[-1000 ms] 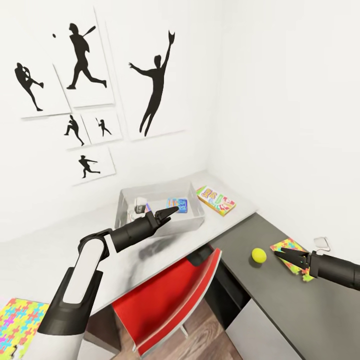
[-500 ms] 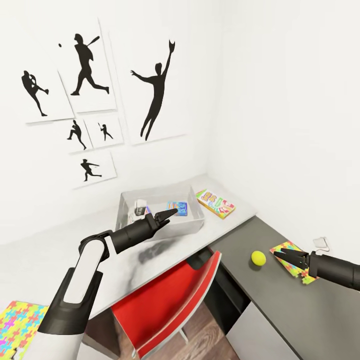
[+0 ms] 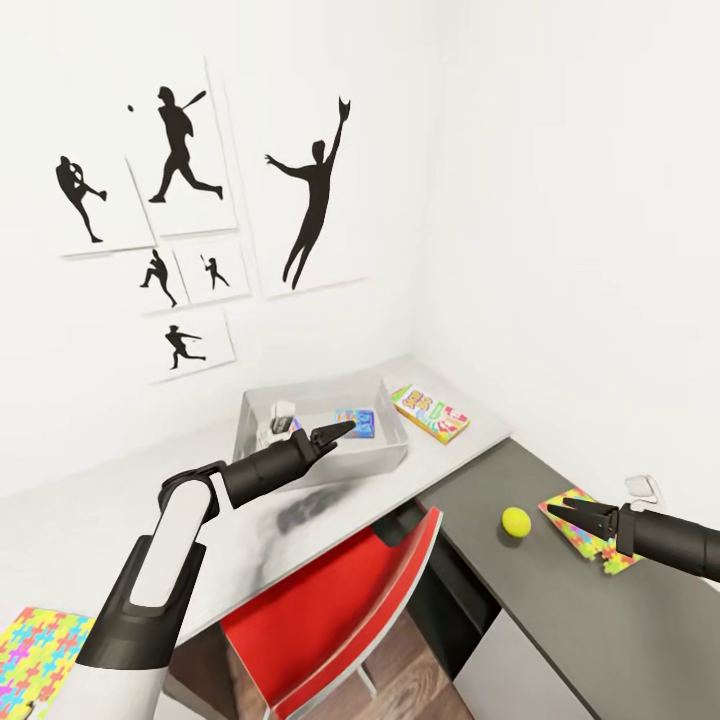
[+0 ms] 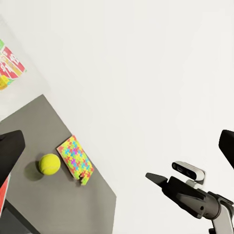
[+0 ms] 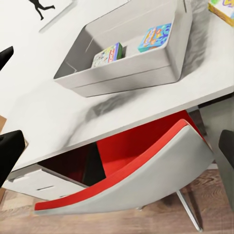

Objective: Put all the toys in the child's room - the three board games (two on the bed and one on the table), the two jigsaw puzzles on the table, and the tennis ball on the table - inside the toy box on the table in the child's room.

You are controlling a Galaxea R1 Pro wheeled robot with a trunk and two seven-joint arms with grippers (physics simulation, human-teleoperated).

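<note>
The grey toy box (image 3: 318, 452) stands on the white table and holds two board games (image 3: 357, 421) (image 3: 283, 414), also seen as board games (image 5: 155, 37) (image 5: 108, 54) in the toy box (image 5: 122, 78). A third board game (image 3: 431, 414) lies right of the box. On the dark desk lie the tennis ball (image 3: 516, 521) and a jigsaw puzzle (image 3: 592, 530). My left gripper (image 3: 344, 429) hangs open in the air, short of the box. My right gripper (image 3: 553, 510) is open in the air, short of the puzzle, right of the ball. A second jigsaw puzzle (image 3: 35, 645) shows at the lower left corner.
A red chair (image 3: 335, 600) is tucked under the table between both arms. White walls close the corner behind the table, with silhouette posters (image 3: 180, 150) on the left wall. A small camera sits on my right wrist.
The whole head view has shifted a little, so posters and table sit slightly lower and further right. Both arms keep nearly the same pose and both grippers stay open.
</note>
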